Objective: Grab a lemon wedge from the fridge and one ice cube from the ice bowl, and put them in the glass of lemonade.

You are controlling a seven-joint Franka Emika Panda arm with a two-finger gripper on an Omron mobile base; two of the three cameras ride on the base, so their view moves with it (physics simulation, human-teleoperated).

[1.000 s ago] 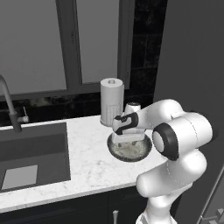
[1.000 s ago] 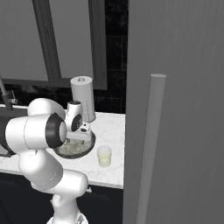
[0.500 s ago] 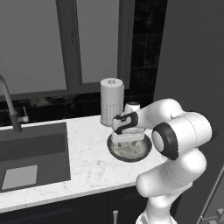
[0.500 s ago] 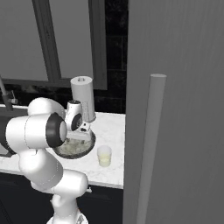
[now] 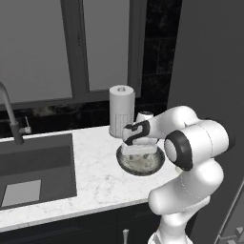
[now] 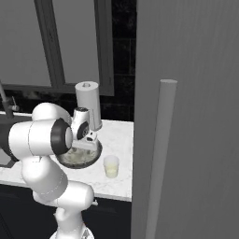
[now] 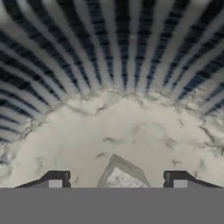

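Lower now, we see the gripper inside the ice bowl — fingers apart, an ice cube between them; the right base view adds the glass of lemonade just beside.

Base pair flanking; hand view seemingly in-bowl

The arm is glossy white, built of fat rounded segments like stacked bulbs, with dark grey rings at the joints. Its hand is white with a black panel, ending in two small dark finger tips.
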